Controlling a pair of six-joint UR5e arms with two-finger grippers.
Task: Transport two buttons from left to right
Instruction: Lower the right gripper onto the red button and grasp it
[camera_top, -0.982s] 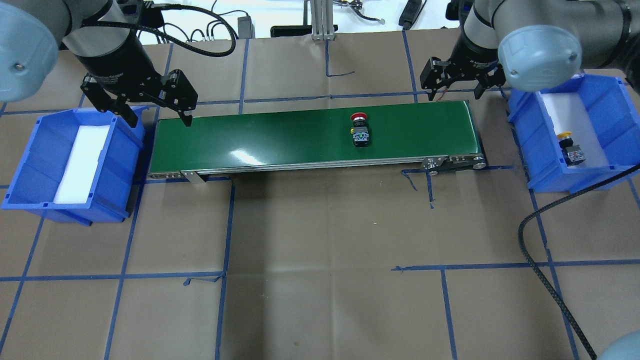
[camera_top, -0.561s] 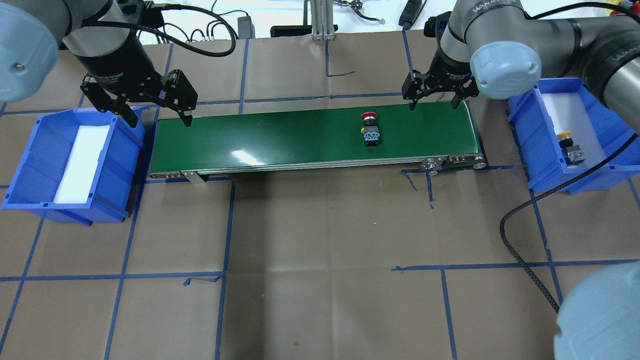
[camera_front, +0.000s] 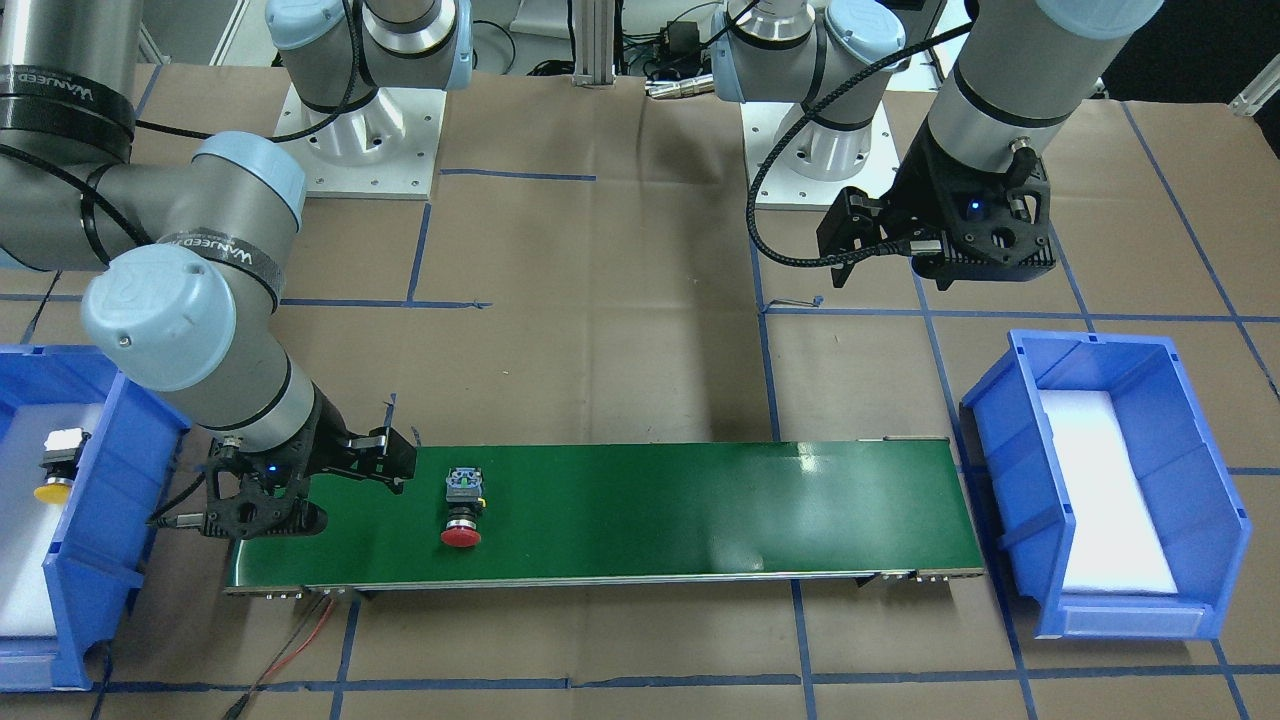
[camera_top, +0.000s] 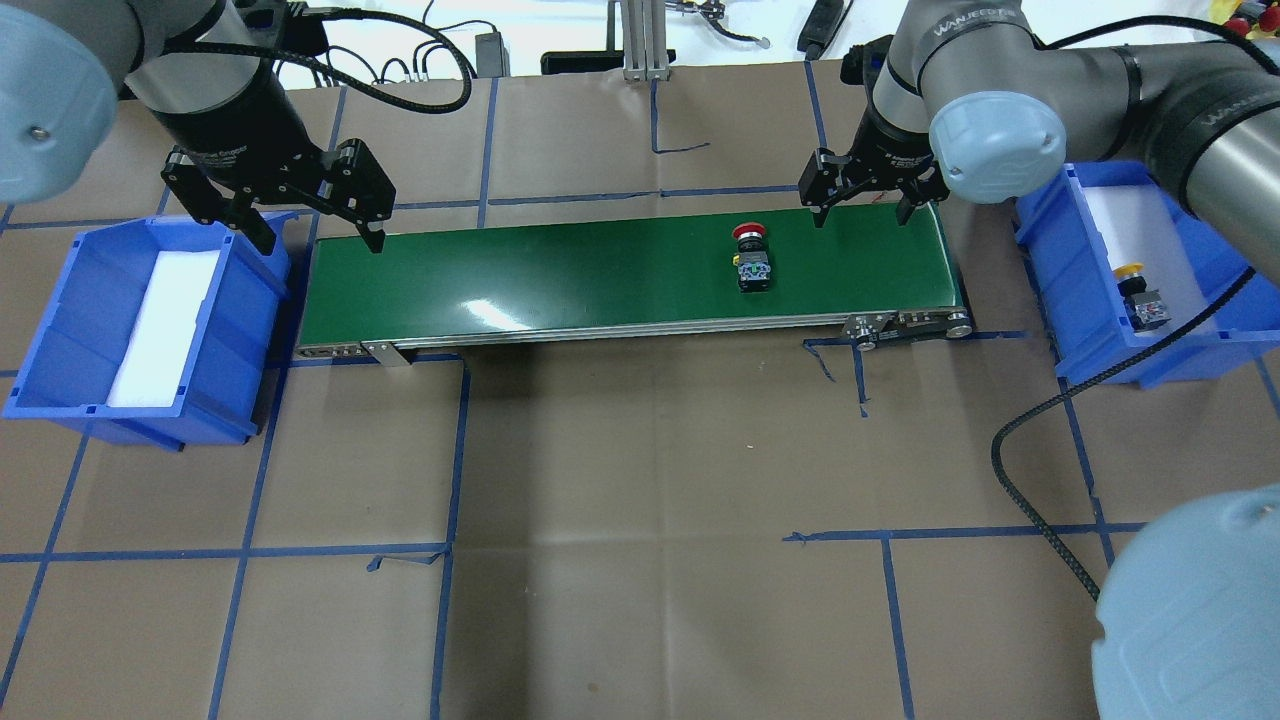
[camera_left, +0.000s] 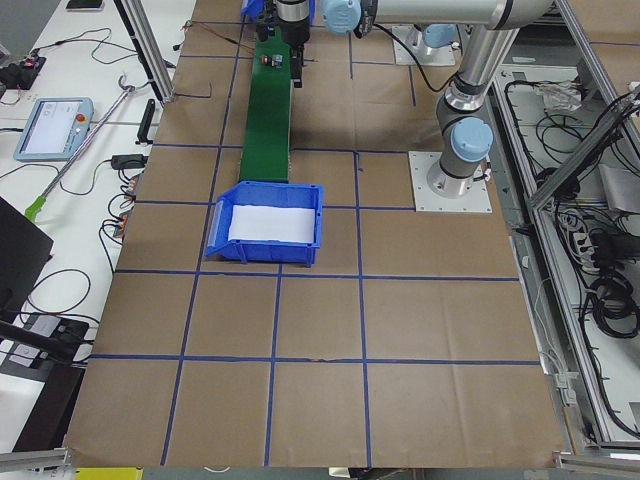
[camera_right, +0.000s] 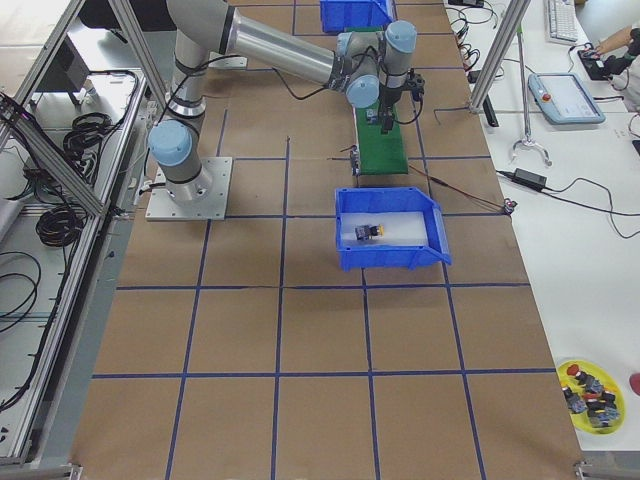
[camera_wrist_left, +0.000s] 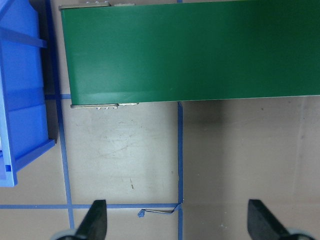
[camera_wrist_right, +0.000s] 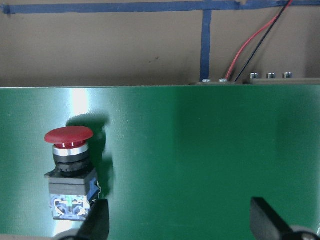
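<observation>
Spread wide and empty, the right gripper (camera_top: 862, 215) hangs over the far edge of the green conveyor belt (camera_top: 600, 270), bare belt between it and the red mushroom-cap button (camera_top: 751, 258) lying on its side; the yellow-capped button (camera_top: 1138, 290) rests in the right-hand blue plastic bin (camera_top: 1045, 270), the left gripper (camera_top: 320, 235) equally agape.

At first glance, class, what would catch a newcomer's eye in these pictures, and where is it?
A red button lies on the long green belt, toward its right end. The open right gripper hangs close by, and a yellow button lies in the blue bin at far right.
</observation>
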